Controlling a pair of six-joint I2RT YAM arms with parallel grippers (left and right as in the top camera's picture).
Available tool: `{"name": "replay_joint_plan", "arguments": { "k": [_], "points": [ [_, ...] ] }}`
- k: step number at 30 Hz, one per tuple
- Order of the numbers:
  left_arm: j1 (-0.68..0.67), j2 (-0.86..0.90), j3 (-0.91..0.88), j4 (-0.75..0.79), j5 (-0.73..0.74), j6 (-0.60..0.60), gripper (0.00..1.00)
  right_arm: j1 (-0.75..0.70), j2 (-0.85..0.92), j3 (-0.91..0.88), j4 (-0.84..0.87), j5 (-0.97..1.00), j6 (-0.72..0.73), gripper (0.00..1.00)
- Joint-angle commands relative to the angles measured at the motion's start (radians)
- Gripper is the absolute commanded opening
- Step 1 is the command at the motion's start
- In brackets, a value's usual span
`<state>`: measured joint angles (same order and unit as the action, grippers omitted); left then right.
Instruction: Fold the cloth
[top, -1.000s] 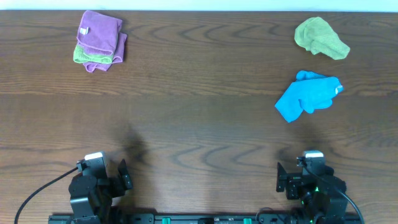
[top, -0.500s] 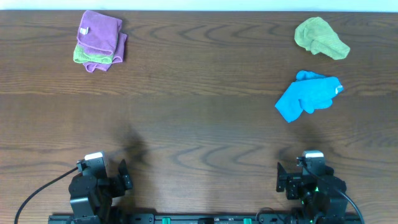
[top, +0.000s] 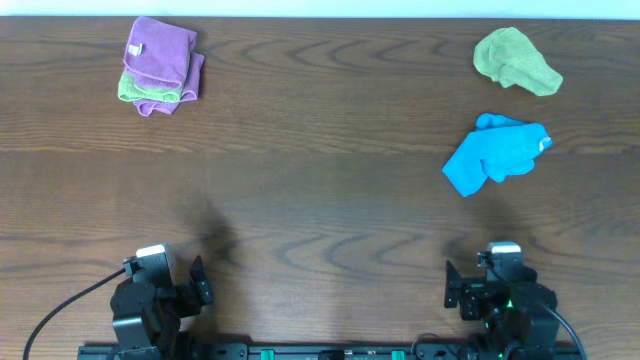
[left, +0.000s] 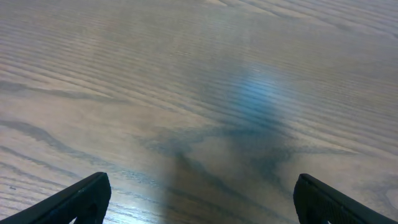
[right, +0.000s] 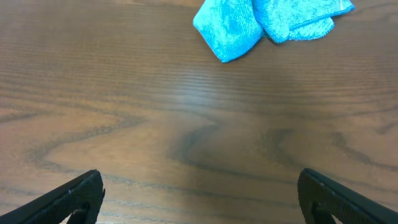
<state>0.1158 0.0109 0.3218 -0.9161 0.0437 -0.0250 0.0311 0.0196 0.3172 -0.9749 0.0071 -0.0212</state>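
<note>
- The left gripper (left: 199, 202) sits low over the desk (top: 320, 200) at the lower left of the overhead frame. Its two fingers (left: 81, 198) show in the bottom corners of the left wrist view, spread wide with only bare wood between them.
- The right gripper (right: 199, 199) sits at the lower right of the overhead frame. Its fingers (right: 336, 196) are likewise parted to the bottom corners of its wrist view, and it holds nothing.
- A black cable (top: 70, 305) trails from the left arm to the lower left edge.
- The desk is dark brown wood with long grain lines running across the frame. A soft shadow (top: 215, 235) lies on it just above each arm, and a bluish sheen (left: 261, 99) shows on the wood in the left wrist view.
- The blue cloth (right: 267, 22) lies crumpled at the top of the right wrist view, well apart from that gripper. In the overhead frame it is at the middle right.
- A green cloth (top: 515, 60) lies bunched at the upper right, near the blue one but not touching it.
- A folded stack (top: 160, 65) of purple and green cloths rests at the upper left.
- A pale strip (top: 320, 8) runs along the top edge, beyond the desk.
</note>
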Motion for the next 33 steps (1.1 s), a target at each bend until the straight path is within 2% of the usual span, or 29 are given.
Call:
{"name": "replay_joint_plan", "arguments": {
  "k": [1,5,8,23,28,33],
  "points": [
    [-0.005,-0.007,-0.001,-0.003,-0.021,0.011,0.95,-0.008,0.048,0.044,0.013,0.0,0.075,0.99],
    [-0.005,-0.007,-0.001,-0.003,-0.021,0.011,0.95,-0.034,0.246,0.185,0.021,0.022,0.133,0.99],
    [-0.005,-0.007,-0.001,-0.003,-0.021,0.011,0.95,-0.079,0.478,0.356,0.014,0.025,0.164,0.99],
    [-0.005,-0.007,-0.001,-0.003,-0.021,0.011,0.95,-0.254,1.464,1.113,-0.073,0.042,0.187,0.99],
    [-0.005,-0.007,-0.001,-0.003,-0.021,0.011,0.95,-0.273,1.616,1.155,0.013,0.044,0.181,0.99],
    [-0.005,-0.007,-0.001,-0.003,-0.021,0.011,0.95,-0.273,1.666,1.155,0.12,0.045,0.181,0.99]
  ]
}}
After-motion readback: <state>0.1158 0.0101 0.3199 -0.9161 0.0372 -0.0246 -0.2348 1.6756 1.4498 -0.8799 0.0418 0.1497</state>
